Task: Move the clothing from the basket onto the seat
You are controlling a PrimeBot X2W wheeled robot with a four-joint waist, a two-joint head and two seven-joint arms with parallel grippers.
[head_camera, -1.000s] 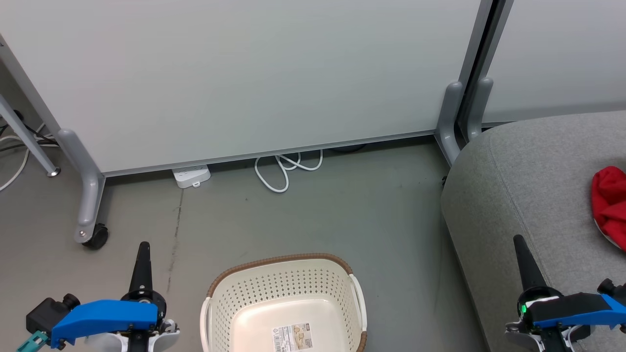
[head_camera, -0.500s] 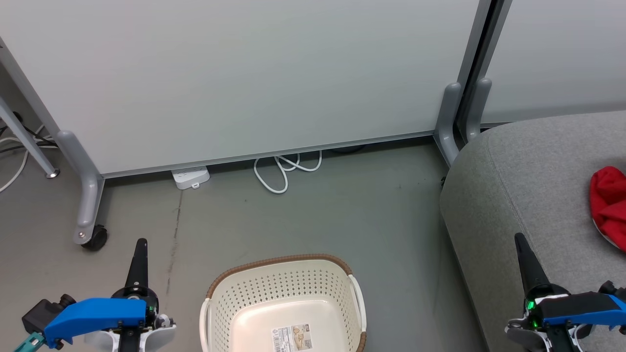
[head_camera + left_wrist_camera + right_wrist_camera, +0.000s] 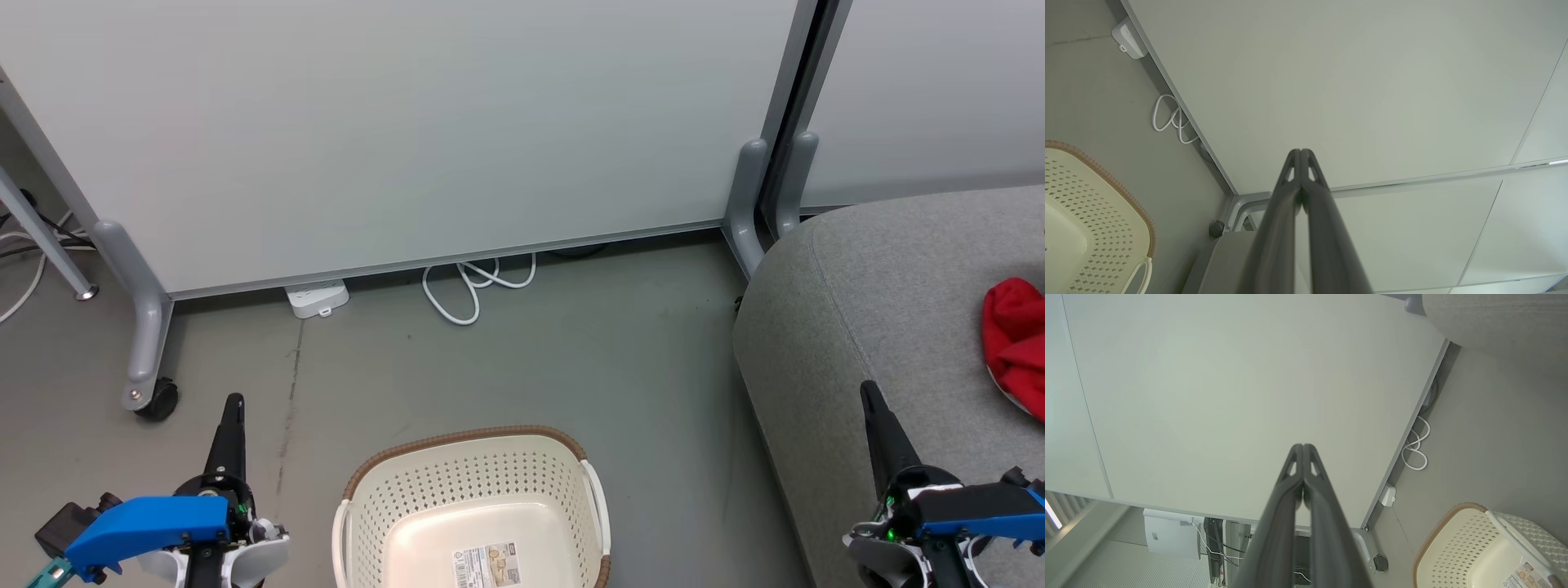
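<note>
The cream basket with a brown rim stands on the floor at the bottom centre, holding nothing but a label sticker; it also shows as the basket and the basket in the wrist views. Red clothing lies on the grey seat at the right edge. My left gripper is shut and points up, left of the basket. My right gripper is shut over the seat's front, left of the clothing. Both hold nothing, fingertips pressed together at the left gripper and the right gripper.
A pale partition panel on grey legs with a caster closes off the back. A white power strip and looped white cable lie at its foot. Grey floor spreads between partition, basket and seat.
Both grippers have slipped slightly lower in the head view, and the whole picture has shifted a little. The basket and the clothing have stayed put.
</note>
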